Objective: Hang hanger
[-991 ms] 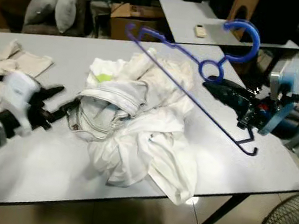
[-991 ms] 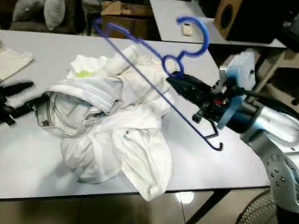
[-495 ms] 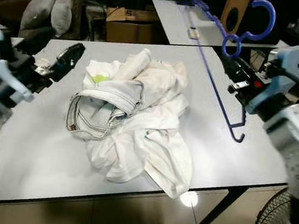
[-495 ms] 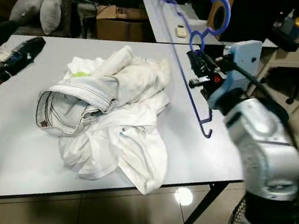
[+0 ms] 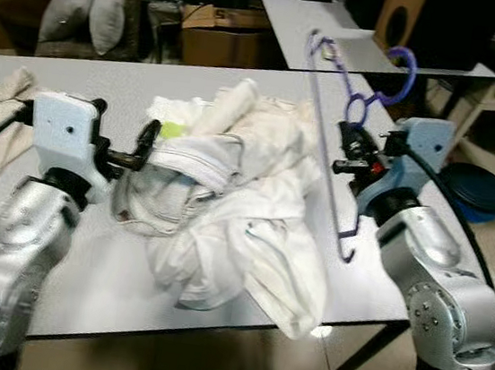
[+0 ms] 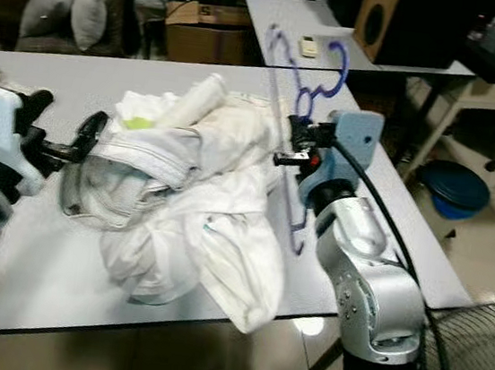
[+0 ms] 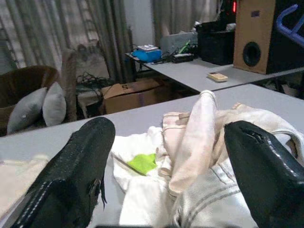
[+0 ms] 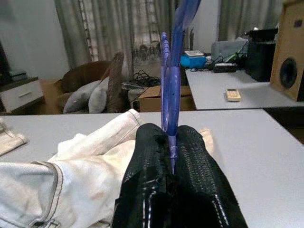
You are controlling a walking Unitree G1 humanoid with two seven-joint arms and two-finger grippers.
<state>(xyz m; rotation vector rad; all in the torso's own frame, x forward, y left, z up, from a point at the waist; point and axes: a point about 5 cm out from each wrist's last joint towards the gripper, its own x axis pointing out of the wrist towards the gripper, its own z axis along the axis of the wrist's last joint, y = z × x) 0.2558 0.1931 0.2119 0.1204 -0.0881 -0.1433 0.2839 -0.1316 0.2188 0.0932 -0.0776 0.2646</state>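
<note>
Slippage is the main risk: the right end effector (image 8: pixel 170 161) has its two black fingers closed hard on a thin strip of the blue hanger (image 5: pixel 346 116), right at the neck below the hook, and the whole frame hangs free from that one narrow pinch. In the left eye view the hanger sits right of centre, upright above the right edge of the table (image 5: pixel 84 264), its hook toward the upper right and its lower bar end dangling near the table edge. A quick swing of the arm could twist the plastic between the fingers, so the hook would end up turned the wrong way for any rail. No rail or rod can be made out in these views, so the robot likely has to turn or walk, and the long lower bar could snag the pile of white clothes (image 5: pixel 227 201) heaped in the middle of the frame, just beside it.

The left end effector (image 5: pixel 134 155), at centre left of the frame, is spread wide with nothing between its fingers (image 7: pixel 80 166), hovering at the edge of the pile. If it drags through the fabric as the body turns, it could pull garments off the table.

No brand, label or writing can be read anywhere; a cardboard box (image 7: pixel 135 95) in the upper centre of the left wrist view bears a mark too small to make out.
</note>
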